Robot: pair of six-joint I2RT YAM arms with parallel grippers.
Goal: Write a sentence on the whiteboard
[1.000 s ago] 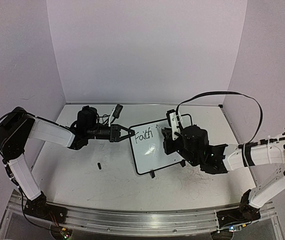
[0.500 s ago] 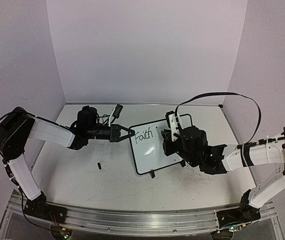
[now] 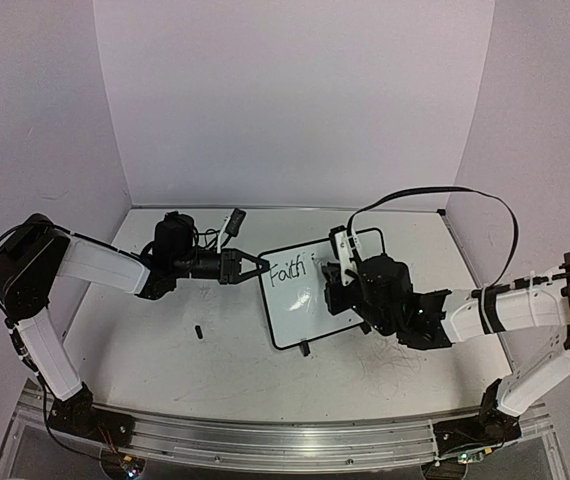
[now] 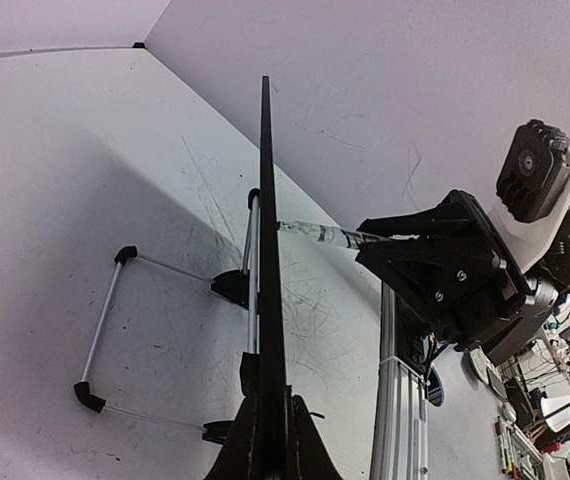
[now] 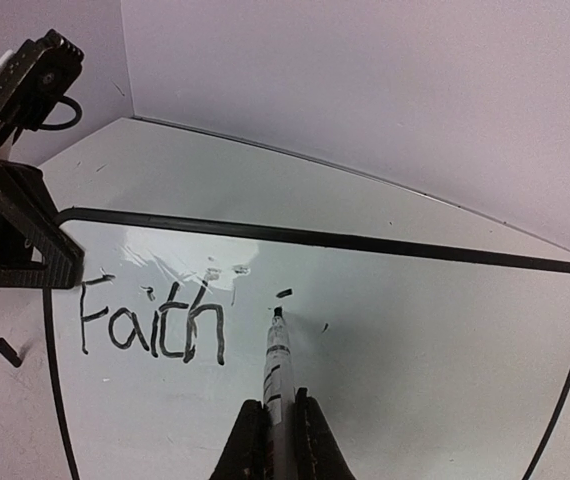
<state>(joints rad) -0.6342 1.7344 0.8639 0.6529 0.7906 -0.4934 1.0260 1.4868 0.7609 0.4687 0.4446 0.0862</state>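
Note:
The whiteboard (image 3: 305, 300) stands tilted at the table's middle, seen face-on in the right wrist view (image 5: 415, 340) and edge-on in the left wrist view (image 4: 265, 250). The sentence (image 5: 150, 325) reads "Faith" with a short dash to its right; it also shows in the top view (image 3: 287, 271). My left gripper (image 3: 260, 265) is shut on the board's left edge (image 4: 268, 420). My right gripper (image 5: 277, 440) is shut on a white marker (image 5: 276, 375), its tip touching the board just below the dash. In the top view the right gripper (image 3: 335, 275) is over the board's right half.
A small black cap-like piece (image 3: 198, 331) lies on the table left of the board. The board's wire foot stand (image 4: 105, 330) rests on the scuffed table. Purple walls close in on three sides. The aluminium rail (image 3: 265, 440) runs along the near edge.
My right gripper has shifted slightly down and left over the board with the marker. The left arm and the board have not moved.

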